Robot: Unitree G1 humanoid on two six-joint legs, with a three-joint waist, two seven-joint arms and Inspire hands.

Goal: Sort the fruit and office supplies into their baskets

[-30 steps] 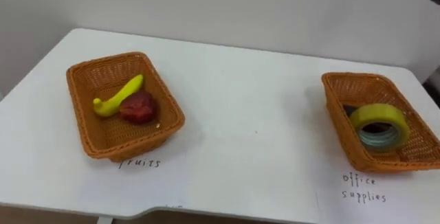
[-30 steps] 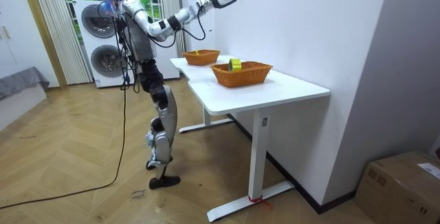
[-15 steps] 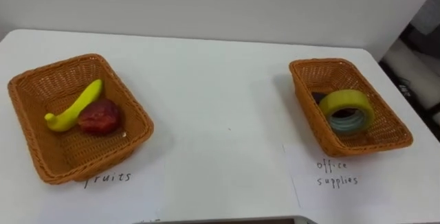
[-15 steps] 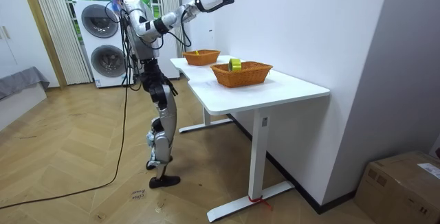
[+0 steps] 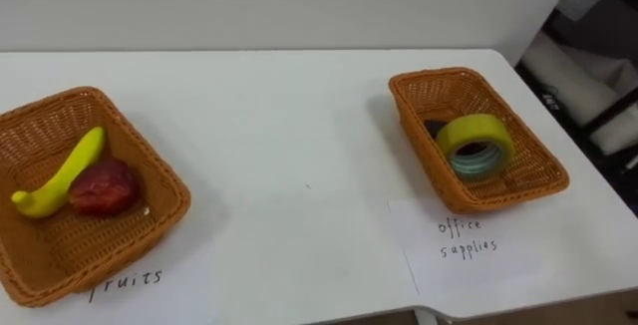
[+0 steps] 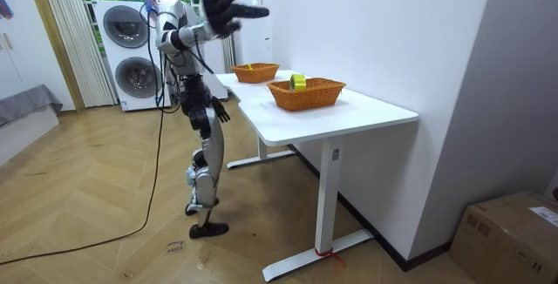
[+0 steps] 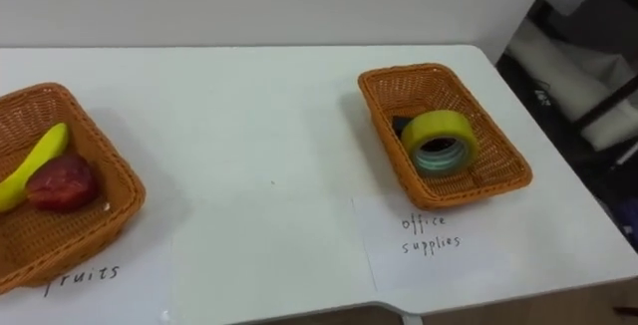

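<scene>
1. The white table (image 5: 299, 116) stands against a pale wall and carries two wicker baskets, well apart, one towards each end.
2. The left basket (image 5: 60, 250) holds a yellow banana (image 5: 62, 173) lying on a slant and a dark red fruit (image 5: 103, 187). The fruit sits just beside the banana's lower half and touches it.
3. The right basket (image 5: 449, 91) holds a yellow-green tape roll (image 5: 461, 132), which is tipped up so its hole faces the front. A small dark item (image 5: 434, 126) lies behind the roll on its left and is too hidden to identify.
4. Each basket has a handwritten label on the table in front of it, the left label (image 5: 125, 280) and the right label (image 5: 464, 240).
5. All the fruit and supplies on view lie inside the baskets, and the tabletop between the baskets carries none.
6. In the room view the robot stands upright on the wood floor at the table's long front side, on the room view's left, with stacked washing machines (image 6: 129, 53) behind it.
7. The right hand (image 6: 228, 7) is raised at head height, short of the table. Its fingers are spread wide and it holds nothing.
8. The left hand (image 6: 219, 112) hangs low by the hip near the table edge. It is open and holds nothing.
9. A cardboard box (image 6: 510, 236) sits on the floor at the room view's lower right.
</scene>
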